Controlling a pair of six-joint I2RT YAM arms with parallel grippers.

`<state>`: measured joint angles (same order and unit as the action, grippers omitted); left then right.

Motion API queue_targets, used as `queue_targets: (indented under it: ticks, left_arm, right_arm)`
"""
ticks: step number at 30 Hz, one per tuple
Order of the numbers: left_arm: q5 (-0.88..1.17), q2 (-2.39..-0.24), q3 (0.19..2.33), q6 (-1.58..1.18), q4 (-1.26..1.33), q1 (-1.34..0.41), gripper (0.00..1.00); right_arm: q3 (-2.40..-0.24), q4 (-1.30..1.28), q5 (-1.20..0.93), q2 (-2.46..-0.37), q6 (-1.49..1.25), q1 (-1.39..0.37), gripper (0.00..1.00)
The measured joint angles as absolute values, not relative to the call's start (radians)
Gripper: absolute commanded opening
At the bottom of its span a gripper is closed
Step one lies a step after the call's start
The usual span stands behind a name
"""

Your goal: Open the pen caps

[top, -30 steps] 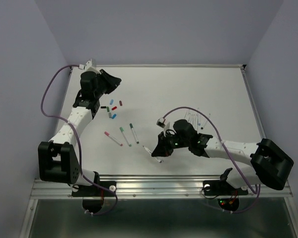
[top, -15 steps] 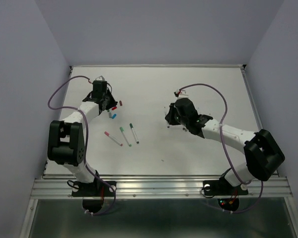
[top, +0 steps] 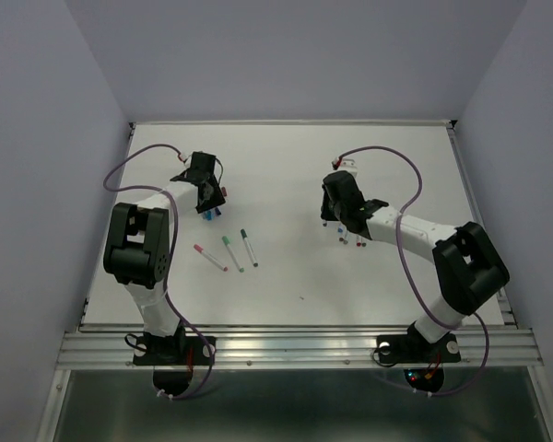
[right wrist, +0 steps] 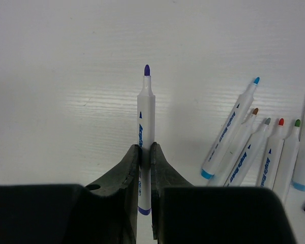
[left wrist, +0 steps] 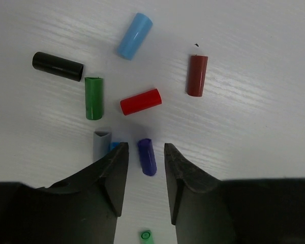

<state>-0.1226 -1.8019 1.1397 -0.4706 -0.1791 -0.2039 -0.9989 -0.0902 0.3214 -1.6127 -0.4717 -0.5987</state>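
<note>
The left end effector (left wrist: 145, 148) was open over the pen caps (left wrist: 140, 101); the right end effector (right wrist: 145, 148) gripped a purple-tipped pen (right wrist: 146, 112).
Top view: caps clustered towards the back-left corner of the worktop (top: 286, 157), with three capped pens (top: 232, 253) nearer the front edge. Left wrist view: the jaws stood apart and empty, with a purple cap (left wrist: 147, 157) lying on the worktop between the fingertips and seven other caps beyond and beside it. Right wrist view: the jaws pinched the uncapped pen's barrel, and a row of uncapped pens (right wrist: 234, 127) lay to its right.

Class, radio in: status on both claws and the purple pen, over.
Left claw open, purple cap lying loose between. Right claw shut on uncapped purple pen. Red cap close ahead of left claw.
</note>
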Motion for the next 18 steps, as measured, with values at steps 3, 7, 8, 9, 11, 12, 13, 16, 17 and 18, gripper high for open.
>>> queue_targets:
  ticks: [3,7,8,9,11,12,13,16,17,18]
  left_arm:
    - [-0.137,-1.802,1.141,-0.471,-0.185,-0.208,0.57]
    - [-0.145,-1.802,1.150,-0.472,-0.193,-0.213,0.74]
    - [-0.145,-1.802,1.151,-0.469,-0.193,-0.213,0.80]
    - [-0.146,-1.802,1.155,-0.469,-0.193,-0.215,0.84]
    - [-0.144,-1.796,1.155,-0.469,-0.194,-0.215,0.91]
    - [-0.142,-1.789,1.155,-0.469,-0.196,-0.215,0.93]
    - [-0.139,-1.781,1.155,-0.468,-0.200,-0.215,0.95]
    - [-0.124,-1.716,1.151,-0.469,-0.205,-0.216,0.99]
    - [-0.115,-1.666,1.141,-0.470,-0.203,-0.216,0.99]
    - [-0.109,-1.621,1.132,-0.471,-0.202,-0.216,0.99]
  right_arm:
    - [-1.010,-0.091,0.334,-1.631,-0.471,-0.590,0.05]
    - [-1.027,-0.100,0.360,-1.657,-0.474,-0.587,0.07]
    - [-1.036,-0.103,0.368,-1.667,-0.476,-0.584,0.08]
    - [-1.048,-0.107,0.380,-1.679,-0.481,-0.583,0.09]
    - [-1.065,-0.114,0.400,-1.699,-0.493,-0.582,0.10]
    - [-1.078,-0.125,0.420,-1.713,-0.503,-0.582,0.11]
    - [-1.085,-0.131,0.431,-1.723,-0.509,-0.582,0.11]
    - [-1.102,-0.153,0.467,-1.749,-0.531,-0.582,0.12]
    - [-1.108,-0.159,0.479,-1.760,-0.540,-0.582,0.13]
    - [-1.117,-0.169,0.492,-1.776,-0.548,-0.582,0.13]
